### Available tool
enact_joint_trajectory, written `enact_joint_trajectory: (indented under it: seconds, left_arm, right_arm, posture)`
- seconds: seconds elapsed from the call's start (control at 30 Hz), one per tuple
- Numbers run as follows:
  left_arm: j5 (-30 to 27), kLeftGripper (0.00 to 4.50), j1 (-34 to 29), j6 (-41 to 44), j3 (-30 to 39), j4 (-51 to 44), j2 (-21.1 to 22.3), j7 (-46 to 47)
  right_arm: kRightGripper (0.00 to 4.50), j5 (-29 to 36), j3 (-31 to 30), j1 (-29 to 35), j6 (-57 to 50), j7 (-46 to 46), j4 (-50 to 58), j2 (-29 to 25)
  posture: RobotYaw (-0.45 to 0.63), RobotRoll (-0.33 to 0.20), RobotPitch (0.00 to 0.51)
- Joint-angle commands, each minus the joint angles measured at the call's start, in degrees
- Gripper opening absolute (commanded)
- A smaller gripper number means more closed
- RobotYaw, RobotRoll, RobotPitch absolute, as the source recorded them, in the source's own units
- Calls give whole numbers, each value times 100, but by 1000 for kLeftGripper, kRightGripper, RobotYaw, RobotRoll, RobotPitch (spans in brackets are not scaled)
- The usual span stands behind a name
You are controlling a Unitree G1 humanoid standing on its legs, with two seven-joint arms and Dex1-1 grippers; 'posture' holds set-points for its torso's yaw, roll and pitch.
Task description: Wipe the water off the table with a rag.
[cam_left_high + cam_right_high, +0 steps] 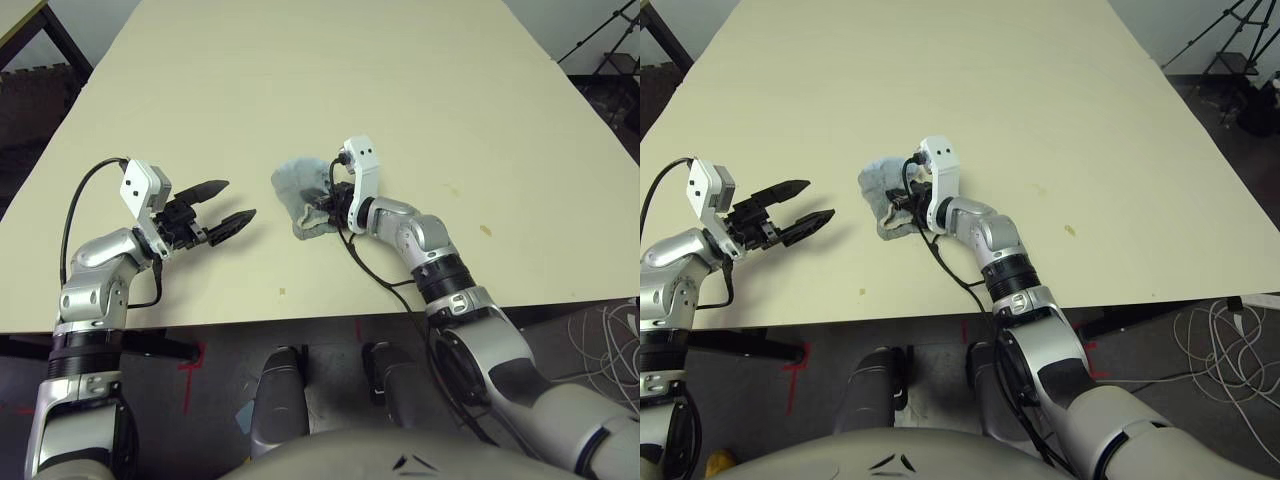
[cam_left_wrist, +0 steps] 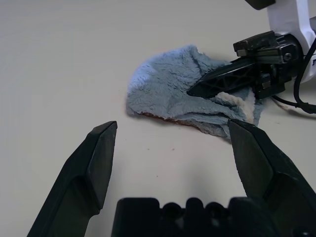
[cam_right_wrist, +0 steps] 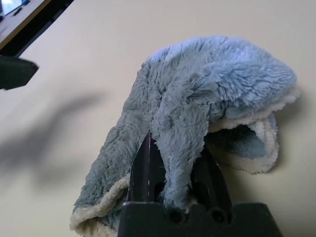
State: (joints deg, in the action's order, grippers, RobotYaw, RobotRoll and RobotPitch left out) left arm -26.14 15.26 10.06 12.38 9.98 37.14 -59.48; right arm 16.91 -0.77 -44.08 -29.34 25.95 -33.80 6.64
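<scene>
Nearest the head camera, at about 7 o'clock on the table (image 1: 420, 90), the left gripper (image 1: 222, 209) hovers with its two black fingers spread wide and nothing between them. It points toward 3 o'clock, straight at the rag (image 1: 300, 185).

The right gripper (image 1: 335, 208) sits near the table's middle front, at roughly 6 o'clock. Its jaws are clenched on a raised fold of the rag. In the right wrist view the blue-grey pile of the rag (image 3: 207, 98) bulges up between the two dark fingers, and the whitish hem trails onto the tabletop on either side.

The rag lies crumpled and pressed on the table, mostly on the far-left side of the right gripper, toward 10 o'clock from it. Its long axis runs from near right to far left. The left wrist view shows a thin reddish-brown line along the rag's near edge where it meets the table, likely the water (image 2: 165, 119) being soaked up; I cannot make out separate blobs.

Judging from this, the right arm is the working one. The wiping stroke would drag the cloth across the surface, while the left gripper stays near but apart. A small tan fleck (image 1: 486, 231) lies well off at 3 o'clock.
</scene>
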Motion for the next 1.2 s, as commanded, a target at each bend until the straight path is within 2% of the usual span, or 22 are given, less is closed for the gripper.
enact_joint_trajectory:
  seconds: [0.03,0.37,0.6,0.7,0.83,1.2]
  left_arm:
    - [30,4500,17,-13,-26,68,-6,7]
    - [79,4500,100,-85,-26,183,-34,58]
    - [135,4500,196,-189,-43,361,-48,94]
    - [144,4500,215,-215,-45,391,-44,104]
    - [163,4500,257,-250,-47,450,-36,122]
    - [249,4500,465,-396,-95,732,-74,123]
  right_arm:
    - [145,-6,476,-62,318,-542,-517,-126]
    - [144,148,1200,-643,1314,-1169,-1393,-552]
    - [144,475,1594,-965,1841,-991,-1473,-443]
    - [144,468,1653,-1043,1794,-986,-1471,-617]
    - [144,490,1676,-1113,1568,-847,-1342,-1024]
    - [144,379,1511,-903,197,56,-394,-3099]
  posture:
    - [72,0,151]
    - [69,0,148]
    - [68,0,145]
    - [68,0,145]
    - [61,0,148]
    - [33,0,146]
